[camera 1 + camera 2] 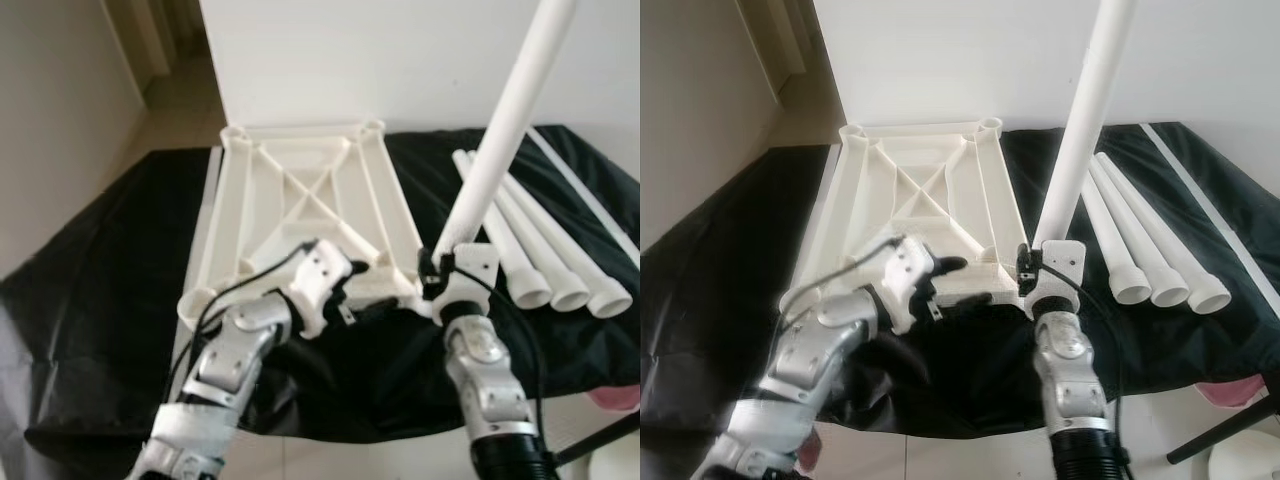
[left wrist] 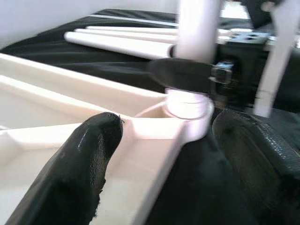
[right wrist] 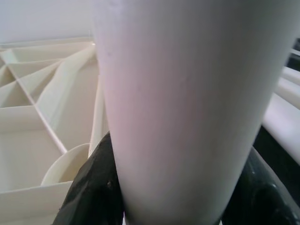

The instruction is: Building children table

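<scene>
My two head cameras look forward and steeply down from above, sharing the upturned white ribbed plastic tabletop (image 1: 300, 205) on black cloth (image 1: 90, 290). My left wrist camera sits low, close to the tabletop's corner socket (image 2: 187, 105). My right wrist camera is pressed against the upright white plastic leg tube (image 3: 187, 108).

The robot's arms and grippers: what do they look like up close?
Both arms are jointed silver metal with white housings at the wrists and loose black cables. The left gripper and right gripper each end in two long, rounded black fingers. A ribbed black sleeve covers the right arm's lower end.
</scene>
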Robot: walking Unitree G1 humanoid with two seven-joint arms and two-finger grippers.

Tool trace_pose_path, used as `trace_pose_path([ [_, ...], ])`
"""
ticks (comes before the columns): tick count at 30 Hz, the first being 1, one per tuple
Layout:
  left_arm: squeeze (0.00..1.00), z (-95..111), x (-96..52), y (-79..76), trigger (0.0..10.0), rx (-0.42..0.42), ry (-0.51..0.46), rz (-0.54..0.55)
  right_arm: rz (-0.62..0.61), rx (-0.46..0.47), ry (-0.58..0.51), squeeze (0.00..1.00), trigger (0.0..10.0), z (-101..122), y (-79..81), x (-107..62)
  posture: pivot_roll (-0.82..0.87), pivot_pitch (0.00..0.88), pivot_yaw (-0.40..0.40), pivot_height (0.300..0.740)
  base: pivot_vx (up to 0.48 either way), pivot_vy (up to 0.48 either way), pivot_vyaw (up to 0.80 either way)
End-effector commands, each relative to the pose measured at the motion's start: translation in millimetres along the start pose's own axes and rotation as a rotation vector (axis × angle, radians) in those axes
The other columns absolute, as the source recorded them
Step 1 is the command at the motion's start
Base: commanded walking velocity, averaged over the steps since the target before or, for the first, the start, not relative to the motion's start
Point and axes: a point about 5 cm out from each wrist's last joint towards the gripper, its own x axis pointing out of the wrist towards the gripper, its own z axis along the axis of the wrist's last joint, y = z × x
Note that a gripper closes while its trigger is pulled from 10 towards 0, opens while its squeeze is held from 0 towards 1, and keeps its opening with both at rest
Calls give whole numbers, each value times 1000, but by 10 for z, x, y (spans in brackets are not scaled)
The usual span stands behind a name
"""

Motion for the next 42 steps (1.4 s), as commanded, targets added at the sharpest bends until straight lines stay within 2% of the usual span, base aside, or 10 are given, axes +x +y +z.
trace_pose_path([
  [1, 0, -31, -7, 61, 10000, 5, 16, 91, -51, 15, 94, 0, 10000, -174, -71, -51, -89, 29, 50, 740, 0, 0, 0],
  [16, 0, -100, -3, 166, 10000, -11, 49, 150, -8, 1, 89, 0, 10000, -146, -5, -59, -83, 25, 53, 740, 0, 0, 0],
  [17, 0, -100, -8, 211, 10000, -13, 51, 173, -4, 0, 85, 655, 10000, -141, -8, -59, -83, 25, 53, 740, 0, 0, 0],
  [18, 0, -96, -22, 284, 10000, -18, 55, 216, 6, -2, 77, 1000, 10000, -131, -11, -57, -81, 24, 52, 740, 0, 0, 0],
  [23, 0, -92, -92, 490, 10000, -25, 72, 334, 42, 6, 57, 1000, 10000, -105, -7, -52, -77, 24, 46, 740, 0, 0, 0],
  [24, 0, -88, -108, 534, 10000, -18, 75, 360, 52, 1, 61, 0, 10000, -108, -9, -48, -77, 23, 46, 740, 0, 0, 0],
  [30, 0, -63, -229, 801, 10000, 12, 103, 527, 92, -14, 79, 0, 10000, -141, -29, -45, -77, 22, 44, 740, 0, 0, 0],
  [32, 0, -123, -339, 920, 10000, 83, 180, 589, 109, -22, 83, 0, 10000, -156, -24, -69, -79, 22, 46, 740, 0, 0, 0],
  [36, 0, -152, -381, 952, 10000, 118, 213, 600, 113, -21, 86, 0, 10000, -163, -20, -78, -79, 22, 48, 740, 0, 0, 0],
  [42, 0, -287, -519, 981, 10000, 276, 354, 524, 132, -18, 89, 0, 10000, -167, -17, -75, -81, 23, 51, 740, 0, 0, 0],
])
